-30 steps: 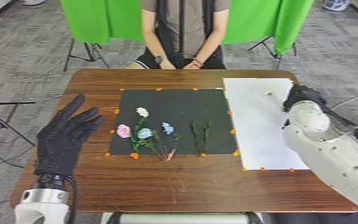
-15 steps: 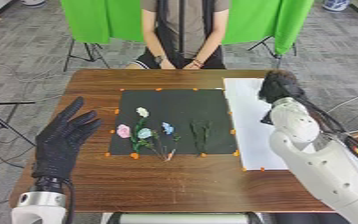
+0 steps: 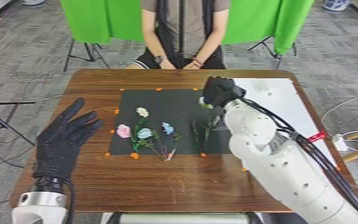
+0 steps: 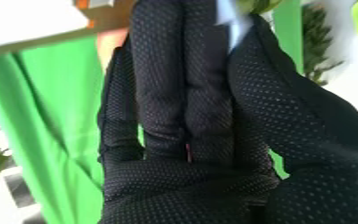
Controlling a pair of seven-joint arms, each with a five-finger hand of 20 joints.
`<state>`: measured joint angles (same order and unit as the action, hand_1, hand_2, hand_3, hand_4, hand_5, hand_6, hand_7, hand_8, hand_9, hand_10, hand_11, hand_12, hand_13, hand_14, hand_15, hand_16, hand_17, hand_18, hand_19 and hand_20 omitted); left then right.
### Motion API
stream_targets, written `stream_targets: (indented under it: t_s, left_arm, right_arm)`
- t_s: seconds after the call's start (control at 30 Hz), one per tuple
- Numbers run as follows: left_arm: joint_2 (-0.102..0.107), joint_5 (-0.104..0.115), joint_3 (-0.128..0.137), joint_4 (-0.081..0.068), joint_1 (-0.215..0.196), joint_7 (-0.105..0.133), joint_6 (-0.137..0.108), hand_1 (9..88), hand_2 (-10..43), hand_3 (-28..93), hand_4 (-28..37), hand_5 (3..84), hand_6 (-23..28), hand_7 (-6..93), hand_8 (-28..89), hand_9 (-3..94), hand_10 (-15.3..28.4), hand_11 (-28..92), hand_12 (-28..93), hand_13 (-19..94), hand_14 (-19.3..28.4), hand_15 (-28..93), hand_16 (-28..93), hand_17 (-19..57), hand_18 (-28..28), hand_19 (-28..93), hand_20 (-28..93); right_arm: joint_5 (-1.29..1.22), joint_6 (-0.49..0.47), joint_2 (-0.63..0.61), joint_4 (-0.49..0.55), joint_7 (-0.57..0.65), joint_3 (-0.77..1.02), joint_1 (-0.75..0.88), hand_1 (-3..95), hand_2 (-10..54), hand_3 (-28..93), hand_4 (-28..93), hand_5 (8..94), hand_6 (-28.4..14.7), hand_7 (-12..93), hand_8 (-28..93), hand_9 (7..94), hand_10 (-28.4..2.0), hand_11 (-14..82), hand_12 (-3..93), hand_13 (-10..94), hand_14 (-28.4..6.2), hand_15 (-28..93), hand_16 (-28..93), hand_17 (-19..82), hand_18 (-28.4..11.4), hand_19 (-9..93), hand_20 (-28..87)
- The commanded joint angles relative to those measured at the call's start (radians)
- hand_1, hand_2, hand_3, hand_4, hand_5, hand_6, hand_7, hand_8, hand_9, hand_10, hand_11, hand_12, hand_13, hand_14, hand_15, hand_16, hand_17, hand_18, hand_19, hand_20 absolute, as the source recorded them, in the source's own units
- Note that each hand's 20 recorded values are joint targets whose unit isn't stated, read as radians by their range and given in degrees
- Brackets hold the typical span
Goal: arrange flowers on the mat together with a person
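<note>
My right hand (image 3: 222, 92) is over the upper right part of the black mat (image 3: 167, 97). A pale flower (image 3: 206, 103) hangs beside its fingers. In the right wrist view, the thumb and fingers of my right hand (image 4: 189, 100) pinch something pale with a green-yellow part (image 4: 260, 6). On the mat's lower left lie a white flower (image 3: 142, 112), a pink flower (image 3: 124, 131) and two light blue flowers (image 3: 144, 133) (image 3: 167, 128). Green stems (image 3: 199, 135) lie right of them. My left hand (image 3: 64, 137) is open, left of the mat.
A white mat (image 3: 286, 102) lies at the right, partly under the right arm, with a faint pale thing near its far end. Orange tabs edge the black mat. Brown table (image 3: 158, 185) surrounds both mats.
My right hand has moved left from the white mat's far right edge to above the black mat, bringing the pale flower along. My left hand has stayed in place.
</note>
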<state>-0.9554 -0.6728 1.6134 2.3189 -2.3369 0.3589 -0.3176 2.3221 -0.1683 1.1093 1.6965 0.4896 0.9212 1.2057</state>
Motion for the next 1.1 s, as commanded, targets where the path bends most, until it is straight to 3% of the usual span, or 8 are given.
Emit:
stream_targets:
  t_s: [0.03, 0.2, 0.33, 0.7, 0.73, 1.0, 1.1]
  left_arm:
    - [-0.014, 0.000, 0.000, -0.004, -0.004, -0.030, 0.010, 21.5, 7.1, 77, -28.3, 35.0, 8.5, 10.5, -9, 36.9, 21.9, 25, 11, 28, 28.4, 51, -11, -5.9, 26.7, 67, -9]
    - [-0.015, -0.004, -0.003, -0.008, 0.004, -0.036, 0.018, 21.7, 7.2, 77, -28.3, 35.1, 8.5, 10.6, -9, 36.9, 21.9, 25, 11, 28, 28.4, 51, -11, -6.0, 26.7, 67, -9]
    - [-0.020, -0.005, -0.001, -0.007, 0.001, -0.044, 0.020, 21.7, 7.3, 77, -28.3, 35.1, 8.5, 10.6, -9, 36.9, 21.8, 25, 11, 28, 28.4, 51, -11, -6.0, 26.7, 67, -9]
    - [-0.021, -0.005, -0.005, -0.007, 0.000, -0.041, 0.013, 21.9, 7.4, 77, -28.3, 35.1, 8.6, 10.6, -9, 36.9, 22.0, 26, 10, 28, 28.4, 51, -11, -6.0, 26.5, 67, -9]
    - [-0.015, 0.001, -0.008, -0.005, -0.004, -0.028, 0.008, 22.0, 7.4, 77, -28.3, 35.1, 8.6, 10.6, -9, 36.9, 22.0, 26, 10, 28, 28.4, 51, -11, -6.0, 26.5, 67, -9]
    - [-0.019, 0.002, -0.006, -0.003, -0.008, -0.025, 0.003, 22.0, 7.3, 77, -28.3, 35.1, 8.6, 10.5, -9, 36.9, 22.0, 26, 10, 28, 28.4, 51, -11, -6.0, 26.5, 67, -9]
    - [-0.019, -0.004, -0.011, -0.007, 0.002, -0.030, 0.013, 22.0, 7.3, 77, -28.3, 35.2, 8.7, 10.5, -9, 36.9, 21.9, 26, 10, 28, 28.4, 51, -11, -6.0, 26.5, 67, -9]
  right_arm:
    - [0.011, -0.074, 0.001, 0.011, -0.005, -0.008, 0.043, 49.7, -9.5, 72, -28, 78.2, 4.3, 15, -4, 81.3, -8.7, 15.0, 24.4, 68, -7.0, 47, 18, 16, -16.3, 65, 9]
    - [-0.010, -0.111, 0.007, 0.018, -0.011, 0.008, 0.058, 43.8, -9.5, 79, -28, 71.6, 5.1, 16, -8, 73.0, -10.5, 22.3, 15.0, 64, -8.7, 49, 11, 14, -15.9, 61, 11]
    - [0.004, -0.132, 0.016, 0.031, -0.030, 0.020, 0.071, 39.2, -9.5, 83, -28, 64.9, 4.9, 17, -15, 67.8, -11.8, 21.5, 13.4, 61, -9.7, 50, 9, 12, -16.1, 60, 12]
    - [-0.015, -0.206, 0.025, 0.091, -0.039, 0.077, 0.102, 34.7, -9.5, 84, -28, 57.1, 2.9, 16, -15, 63.1, -12.6, 20.8, 13.0, 57, -11.2, 51, 8, 10, -16.4, 59, 13]
    - [-0.021, -0.211, 0.029, 0.094, -0.037, 0.081, 0.101, 34.6, -9.5, 84, -28, 56.9, 2.8, 16, -15, 62.9, -12.5, 20.8, 13.0, 57, -11.2, 51, 8, 10, -16.4, 59, 13]
    - [-0.072, -0.203, 0.028, 0.135, -0.007, 0.114, 0.127, 34.2, -9.5, 83, -28, 55.4, 2.0, 16, -14, 61.5, -13.0, 20.8, 12.8, 55, -11.6, 52, 7, 9, -16.5, 59, 14]
    - [-0.151, -0.190, -0.004, 0.202, 0.035, 0.148, 0.158, 33.9, -9.5, 83, -28, 55.1, 1.8, 16, -15, 61.1, -13.3, 20.5, 12.6, 55, -12.0, 52, 7, 9, -16.5, 59, 14]
